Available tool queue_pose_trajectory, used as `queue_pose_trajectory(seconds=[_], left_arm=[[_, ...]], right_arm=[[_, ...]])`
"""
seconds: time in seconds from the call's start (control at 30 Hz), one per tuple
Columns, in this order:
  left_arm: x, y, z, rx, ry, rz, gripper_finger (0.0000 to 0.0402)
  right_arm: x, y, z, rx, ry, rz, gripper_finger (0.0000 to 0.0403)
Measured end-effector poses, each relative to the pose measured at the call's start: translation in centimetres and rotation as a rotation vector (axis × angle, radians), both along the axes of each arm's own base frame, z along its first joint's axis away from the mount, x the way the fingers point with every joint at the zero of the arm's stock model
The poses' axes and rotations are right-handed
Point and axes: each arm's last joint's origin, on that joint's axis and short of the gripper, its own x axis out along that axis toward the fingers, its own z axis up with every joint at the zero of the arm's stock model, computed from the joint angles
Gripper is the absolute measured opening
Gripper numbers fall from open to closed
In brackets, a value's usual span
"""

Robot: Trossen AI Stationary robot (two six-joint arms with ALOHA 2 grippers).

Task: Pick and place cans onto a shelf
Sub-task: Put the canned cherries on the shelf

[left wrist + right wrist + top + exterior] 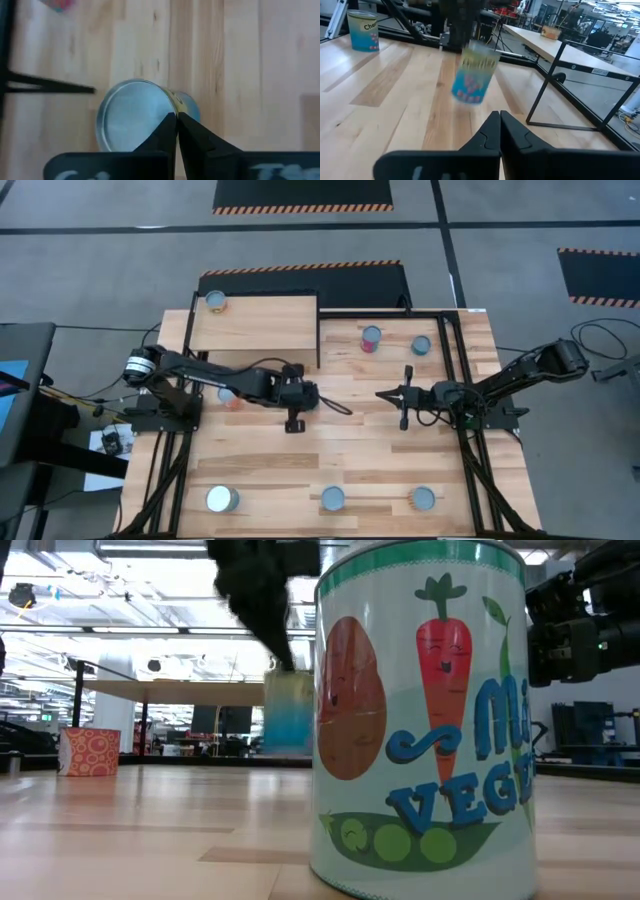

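From the low camera, a vegetable can [425,720] fills my frame at three o'clock, its top and last label letters cut off by the edges. Behind it at eleven o'clock, one of my arms [255,590] is a dark blur above a smeared blue can [288,712]; contact cannot be told. My right wrist camera catches the same blue can [474,75] motion-blurred, its "Cherries" label still readable. My left wrist camera shows a can top [132,117] partly hidden behind my fingers [165,132]. From above, that can is hidden under my left gripper [318,396].
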Motion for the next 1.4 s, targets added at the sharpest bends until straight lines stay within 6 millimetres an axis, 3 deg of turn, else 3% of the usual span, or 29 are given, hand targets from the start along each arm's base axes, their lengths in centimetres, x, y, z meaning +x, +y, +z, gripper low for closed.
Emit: queue_pose_trajectory(seconds=[0.17,0.3,0.5,0.8,0.9,1.13,1.4], left_arm=[[0.0,0.8,6.5,-0.037,-0.032,0.087,0.0],[-1.5,2.6,11.4,-0.045,-0.034,0.219,0.0],[-5.0,7.9,15.3,0.035,0.031,0.524,0.0],[-9.2,19.3,15.3,-0.006,0.069,0.796,0.0],[-10.7,22.2,15.4,-0.023,0.028,0.88,0.0],[-12.4,25.2,14.5,-0.019,0.013,0.961,0.0],[-12.8,26.7,13.1,-0.061,-0.008,0.997,0.0]], right_arm=[[0.0,0.0,0.0,0.0,0.003,0.0,0.0012],[0.0,0.0,0.0,0.0,0.003,0.0,0.0016],[0.0,0.0,0.0,0.0,0.003,0.001,0.0014],[0.0,0.0,0.0,0.008,0.002,0.001,0.0015],[0.0,0.0,0.0,0.008,0.002,0.001,0.0014],[0.0,0.0,-0.1,0.007,0.008,0.001,0.0016],[0.0,0.0,-0.2,0.009,0.015,0.001,0.0015]])
